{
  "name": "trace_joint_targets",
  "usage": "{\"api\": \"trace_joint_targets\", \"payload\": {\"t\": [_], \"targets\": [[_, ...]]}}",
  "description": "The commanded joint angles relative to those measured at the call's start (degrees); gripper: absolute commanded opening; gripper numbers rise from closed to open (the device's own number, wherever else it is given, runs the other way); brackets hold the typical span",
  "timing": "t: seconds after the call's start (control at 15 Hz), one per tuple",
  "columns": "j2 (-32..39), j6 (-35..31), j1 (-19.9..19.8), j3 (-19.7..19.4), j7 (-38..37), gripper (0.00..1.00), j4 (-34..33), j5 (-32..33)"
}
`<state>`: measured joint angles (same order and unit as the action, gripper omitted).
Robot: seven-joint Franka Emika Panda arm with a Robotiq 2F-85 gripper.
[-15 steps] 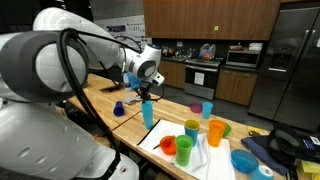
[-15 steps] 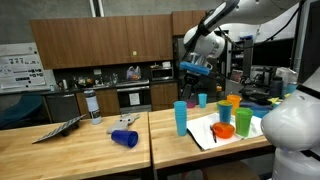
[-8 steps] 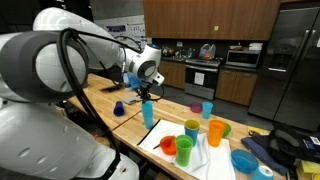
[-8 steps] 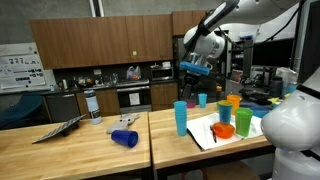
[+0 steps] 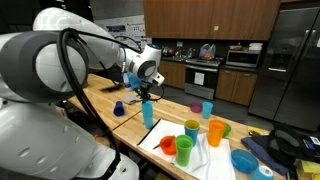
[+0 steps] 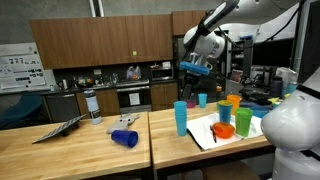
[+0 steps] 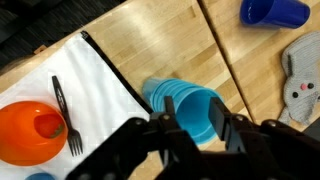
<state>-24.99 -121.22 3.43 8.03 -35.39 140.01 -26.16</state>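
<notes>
My gripper (image 7: 200, 130) is part open and holds nothing. Right under it a stack of light blue cups (image 7: 160, 94) stands on the wooden table, by the corner of a white mat (image 7: 90, 90). In both exterior views the gripper (image 6: 195, 70) (image 5: 144, 88) hangs just above that stack (image 6: 180, 117) (image 5: 148, 112), with nothing in its jaws.
A dark blue cup (image 6: 124, 138) (image 7: 272, 12) lies on its side further along the table. On the mat sit an orange bowl (image 7: 28, 130), a black fork (image 7: 63, 115) and several coloured cups (image 5: 216, 132). A grey cloth (image 7: 300, 75) lies at the table edge.
</notes>
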Motion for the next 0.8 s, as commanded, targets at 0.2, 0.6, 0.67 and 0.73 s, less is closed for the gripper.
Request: {"api": "trace_joint_targets", "payload": {"t": [0.2, 0.6, 0.67, 0.73], "targets": [[0.00, 0.15, -0.08, 0.03, -0.01, 0.42, -0.10, 0.03], [0.00, 0.15, -0.08, 0.03, -0.01, 0.67, -0.09, 0.03], [0.14, -0.42, -0.49, 0.34, -0.78, 0.69, -0.22, 0.80], [0.06, -0.89, -0.79, -0.06, -1.06, 0.73, -0.37, 0.33]]}}
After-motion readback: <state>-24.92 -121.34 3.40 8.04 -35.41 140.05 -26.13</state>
